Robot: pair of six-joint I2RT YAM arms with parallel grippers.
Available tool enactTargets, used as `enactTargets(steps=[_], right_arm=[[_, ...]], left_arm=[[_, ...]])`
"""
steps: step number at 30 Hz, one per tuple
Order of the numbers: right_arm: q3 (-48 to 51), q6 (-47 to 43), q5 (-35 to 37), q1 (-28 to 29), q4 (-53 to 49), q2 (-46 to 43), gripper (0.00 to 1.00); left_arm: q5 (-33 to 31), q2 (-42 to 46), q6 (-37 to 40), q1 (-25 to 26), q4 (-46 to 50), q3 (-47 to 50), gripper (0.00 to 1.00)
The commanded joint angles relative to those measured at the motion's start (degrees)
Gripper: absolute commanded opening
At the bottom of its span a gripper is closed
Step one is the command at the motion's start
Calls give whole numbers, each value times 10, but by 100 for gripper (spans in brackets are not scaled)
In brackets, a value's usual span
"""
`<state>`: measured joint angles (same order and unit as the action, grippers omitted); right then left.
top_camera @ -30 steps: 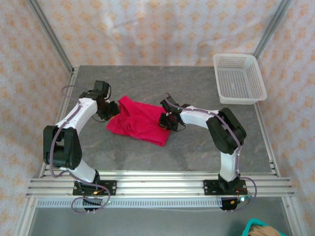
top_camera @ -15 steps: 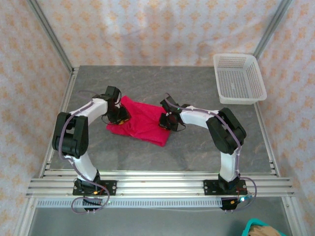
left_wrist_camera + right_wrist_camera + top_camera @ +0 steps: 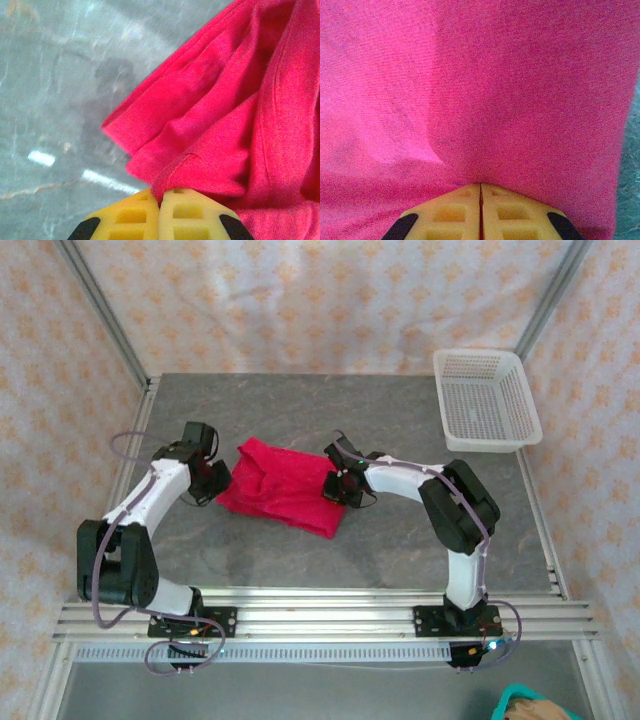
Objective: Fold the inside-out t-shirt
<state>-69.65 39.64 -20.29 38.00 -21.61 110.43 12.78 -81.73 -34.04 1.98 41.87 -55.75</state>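
Grey marbled tabletop (image 3: 400, 540) carries everything we see. Our left gripper (image 3: 160, 197) has its yellow fingers (image 3: 130, 215) pressed together on a small fold of the bright red-pink soft-fabric t-shirt (image 3: 285, 488), at the shirt's edge farthest from the white plastic mesh basket (image 3: 440, 390). Our right gripper (image 3: 480, 186) is likewise clamped on cloth at the edge nearest that basket. We judge both pinches are meant to lift and spread the bunched garment, which lies well apart from the basket, toward the left arm's side. How much cloth sits between either pair of fingers is hidden, and we cannot tell collar from sleeves in the crumpled heap.
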Motion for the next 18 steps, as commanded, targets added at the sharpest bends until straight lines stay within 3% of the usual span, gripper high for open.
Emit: enactTargets(steps=[1,5,10,13,15,18], right_arm=[[24,2,42,1,-58,9,11],[7,-9,44,1,-74,5,11],[-7,-16,33,1,-74,1,11],[-12,-15,29,1,-72,7,11],[-13,-15,25,1,-71,10,11],[-12,-14,23,2,-70,12,11]], left_arm=[[-36,-5,-19,-1,24,42,0],[-47,-19,-19,-2,29,39,15],[-123,16,-7,9,62,-4,47],[-76,46,7,34,37,-25,54],[-21,41,6,56,19,-37,54],[10,7,5,97,5,-60,54]])
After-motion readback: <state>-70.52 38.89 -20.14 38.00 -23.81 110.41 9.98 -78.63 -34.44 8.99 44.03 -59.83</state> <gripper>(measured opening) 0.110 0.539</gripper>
